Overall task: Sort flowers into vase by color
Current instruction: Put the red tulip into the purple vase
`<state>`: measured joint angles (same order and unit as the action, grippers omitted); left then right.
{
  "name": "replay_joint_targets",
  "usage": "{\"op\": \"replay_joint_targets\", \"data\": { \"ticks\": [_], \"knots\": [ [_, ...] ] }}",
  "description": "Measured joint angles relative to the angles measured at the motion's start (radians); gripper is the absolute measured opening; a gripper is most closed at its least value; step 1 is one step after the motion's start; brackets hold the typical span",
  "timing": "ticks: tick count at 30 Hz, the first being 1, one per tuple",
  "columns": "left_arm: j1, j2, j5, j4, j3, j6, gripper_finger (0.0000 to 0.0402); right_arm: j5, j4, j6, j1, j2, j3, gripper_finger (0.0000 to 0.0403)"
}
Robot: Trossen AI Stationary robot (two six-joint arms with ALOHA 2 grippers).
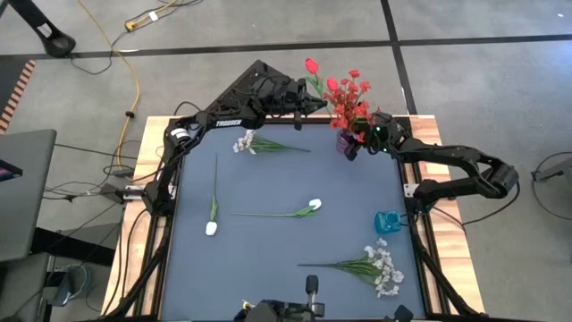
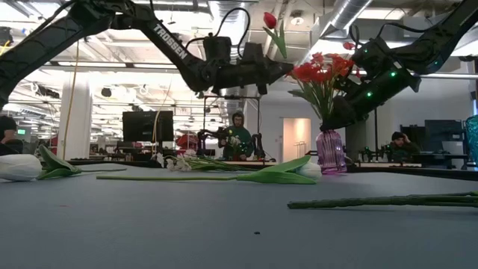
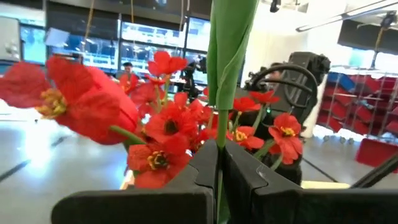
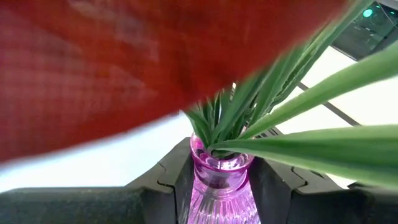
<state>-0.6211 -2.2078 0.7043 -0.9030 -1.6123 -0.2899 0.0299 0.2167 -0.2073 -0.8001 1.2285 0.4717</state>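
Step in hand, as I read it: getting a red tulip [image 1: 311,65] into the purple vase [image 1: 345,142] w/ the other reds. Left tool [image 1: 315,104] sits at approx 12 o'clock on the surface [image 1: 286,250], raised above it, fingers pressed together on the tulip's green stem; left wrist view shows the stem pinched right betw. the two pads, bloom up above the tool. Red blossom spray [image 1: 350,97] is already standing in the vase, just beside the tulip.

Right tool [image 1: 357,148] at approx 1 o'clock, part-spread and straddling the vase neck: right wrist view shows a finger either side of the glass, touching or v. nearly so; can't tell which. Looks like it's steadying the vase.

Next move prob. calls for: line stem end up over the vase mouth, lower it in among the stems there, then let go. Mouth is crowded, so a slow entry.

Still lying on the surface: white tulips at 9 o'clock [image 1: 212,227] and centre [image 1: 314,205], white sprays at 11 [image 1: 245,141] and 5 o'clock [image 1: 384,268]. Blue vase [image 1: 387,221] at 3 o'clock, nothing in it that I can see; whites likely go there.
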Motion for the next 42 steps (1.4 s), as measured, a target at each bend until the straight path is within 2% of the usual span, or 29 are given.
{"op": "replay_joint_targets", "data": {
  "ticks": [6, 15, 42],
  "knots": [
    [0.038, 0.000, -0.066, 0.020, 0.000, 0.100, 0.0000, 0.000, 0.001, 0.001, 0.000, 0.000, 0.000, 0.0156],
    [0.052, 0.000, -0.116, 0.041, 0.000, 0.158, 0.0000, 0.000, 0.001, 0.004, 0.000, 0.000, -0.001, 0.0156],
    [0.046, 0.000, -0.055, 0.022, 0.000, 0.218, 0.0000, 0.000, 0.002, 0.000, 0.000, 0.000, -0.001, 0.0157]
  ]
}}
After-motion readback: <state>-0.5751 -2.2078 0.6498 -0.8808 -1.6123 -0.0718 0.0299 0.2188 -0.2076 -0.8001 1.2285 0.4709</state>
